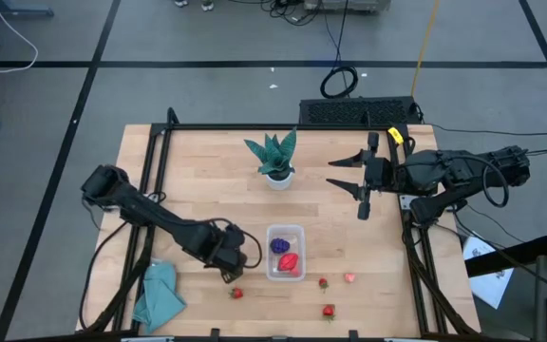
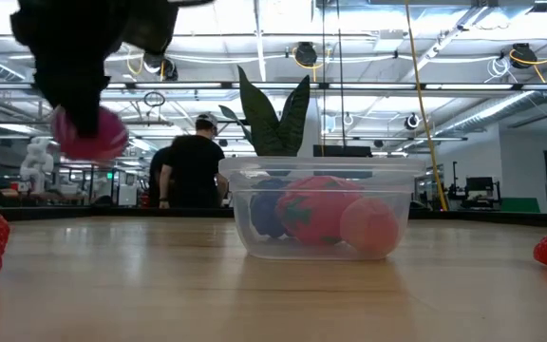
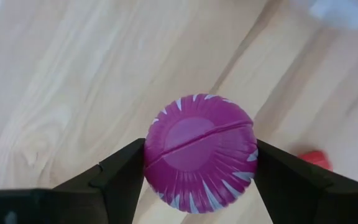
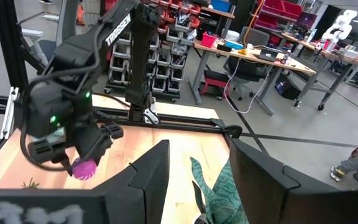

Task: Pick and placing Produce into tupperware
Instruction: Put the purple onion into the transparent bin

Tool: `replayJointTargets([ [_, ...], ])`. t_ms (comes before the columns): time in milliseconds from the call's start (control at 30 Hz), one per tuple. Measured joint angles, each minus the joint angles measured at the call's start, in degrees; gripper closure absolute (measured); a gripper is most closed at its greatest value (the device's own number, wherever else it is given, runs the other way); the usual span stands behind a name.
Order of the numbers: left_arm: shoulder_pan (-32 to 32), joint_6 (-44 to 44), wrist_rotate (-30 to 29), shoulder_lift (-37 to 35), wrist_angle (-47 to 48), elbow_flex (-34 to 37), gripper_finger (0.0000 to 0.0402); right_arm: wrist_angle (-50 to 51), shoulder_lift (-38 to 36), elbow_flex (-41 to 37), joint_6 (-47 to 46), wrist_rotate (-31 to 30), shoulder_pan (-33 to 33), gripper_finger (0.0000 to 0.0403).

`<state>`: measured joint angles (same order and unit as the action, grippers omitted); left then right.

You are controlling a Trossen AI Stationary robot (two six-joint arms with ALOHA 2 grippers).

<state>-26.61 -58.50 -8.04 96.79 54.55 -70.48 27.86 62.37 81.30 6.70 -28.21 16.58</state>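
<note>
Magenta fruit (image 3: 199,152) clamped between left gripper (image 3: 197,180) fingers, above table, beside tupperware (image 1: 285,251).

The tupperware (image 1: 285,252) sits before the plant (image 1: 274,157) (cloth (image 1: 159,294) far left).

I count three loose strawberries (image 1: 237,294) on the worktop (image 1: 207,180), plus one pale pink fruit (image 1: 349,278). One clear tub (image 1: 286,231) holds three fruits. One magenta fruit (image 3: 199,152) sits between my left fingers (image 3: 120,180). One potted plant (image 1: 274,158), one teal cloth (image 1: 158,294).
</note>
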Motion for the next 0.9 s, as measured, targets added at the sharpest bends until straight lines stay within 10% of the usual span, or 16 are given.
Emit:
replayJointTargets([
  [467, 7.7, 23.1, -5.1, 0.4, -3.9, -14.7, 0.0128, -0.2, 0.0, 0.0, 0.2, 0.0, 0.0, 0.0243],
  [900, 13.2, 37.7, -3.7, 15.4, -0.3, -28.3, 0.0128, -0.2, 0.0, 0.0, 2.1, 0.0, 0.0, 0.0243],
])
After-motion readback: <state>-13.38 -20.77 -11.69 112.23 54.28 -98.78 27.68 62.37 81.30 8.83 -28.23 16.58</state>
